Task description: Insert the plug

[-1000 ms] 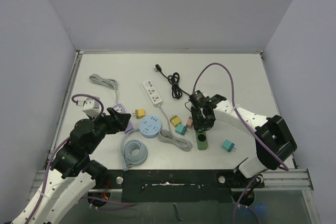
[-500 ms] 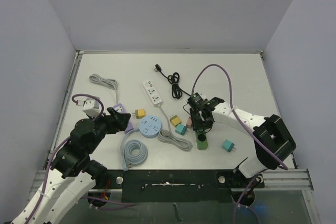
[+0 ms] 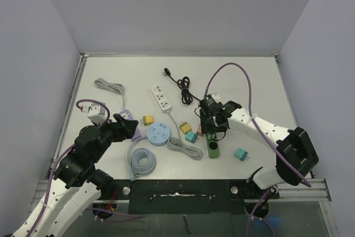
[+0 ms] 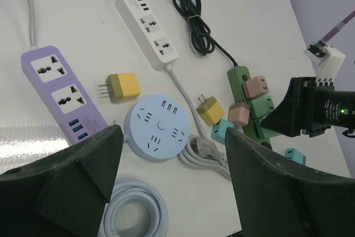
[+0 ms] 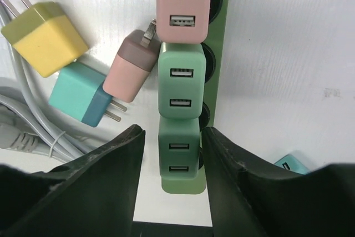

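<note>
A green power strip [image 5: 222,43] lies on the table, also seen in the top view [image 3: 213,149]. Three adapters sit in it in a row: a pink one [image 5: 183,4], a light green one [image 5: 181,81] and a darker green one [image 5: 178,154]. My right gripper [image 5: 172,132] is open and straddles the darker green adapter, with a gap on each side; it shows in the top view [image 3: 212,121] too. My left gripper [image 4: 173,137] is open and empty, hovering with a round blue power strip [image 4: 160,127] ahead of it.
Loose pink [image 5: 132,67], teal [image 5: 77,92] and yellow [image 5: 47,37] adapters lie left of the green strip. Another teal adapter [image 3: 241,154] lies to its right. A white strip [image 3: 161,97], purple strip [image 4: 58,92], black cord [image 3: 184,90] and grey cable coil [image 3: 142,162] lie around.
My right gripper has shifted slightly back over the green strip and its arm has swung a little to the right. The left arm has not moved.
</note>
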You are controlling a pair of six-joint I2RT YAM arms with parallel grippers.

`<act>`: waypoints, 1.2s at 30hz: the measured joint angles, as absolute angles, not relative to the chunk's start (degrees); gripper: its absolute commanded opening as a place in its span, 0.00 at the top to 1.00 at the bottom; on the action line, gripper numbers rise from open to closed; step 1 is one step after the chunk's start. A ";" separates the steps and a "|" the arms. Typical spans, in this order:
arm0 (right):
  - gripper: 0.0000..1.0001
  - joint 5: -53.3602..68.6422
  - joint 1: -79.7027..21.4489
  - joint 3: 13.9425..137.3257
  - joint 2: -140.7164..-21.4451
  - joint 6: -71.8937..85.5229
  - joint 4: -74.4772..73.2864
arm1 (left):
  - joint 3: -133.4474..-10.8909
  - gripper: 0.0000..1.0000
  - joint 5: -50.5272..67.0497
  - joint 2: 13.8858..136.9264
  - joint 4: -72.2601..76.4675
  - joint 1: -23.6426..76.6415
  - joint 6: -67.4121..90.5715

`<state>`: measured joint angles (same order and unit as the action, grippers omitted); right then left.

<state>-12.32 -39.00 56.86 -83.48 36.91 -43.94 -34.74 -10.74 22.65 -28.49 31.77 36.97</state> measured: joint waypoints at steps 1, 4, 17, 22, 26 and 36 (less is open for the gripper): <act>0.59 -12.36 -39.00 57.19 -83.37 36.97 -44.03 | -34.74 0.27 -10.74 22.65 -28.49 31.77 36.97; 0.69 -12.47 -39.00 57.34 -83.53 37.32 -44.53 | -34.74 0.27 -10.74 22.65 -28.49 31.77 36.97; 1.00 -10.83 -37.06 56.62 -85.34 36.38 -43.33 | -34.74 0.27 -10.74 22.57 -28.51 31.77 36.97; 1.00 -9.80 -36.42 54.04 -84.58 35.70 -40.53 | -34.74 0.27 -10.76 22.50 -28.51 31.77 36.97; 0.98 -10.48 -37.23 53.49 -83.94 35.83 -39.90 | -34.74 0.27 -10.76 22.50 -28.51 31.77 36.97; 0.67 -12.40 -37.98 55.75 -83.46 36.71 -42.76 | -34.74 0.27 -10.79 22.52 -28.51 31.77 36.97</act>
<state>-12.40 -37.98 55.75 -83.46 36.71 -42.76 -34.74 -10.79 22.52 -28.51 31.77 36.97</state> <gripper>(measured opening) 0.325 0.728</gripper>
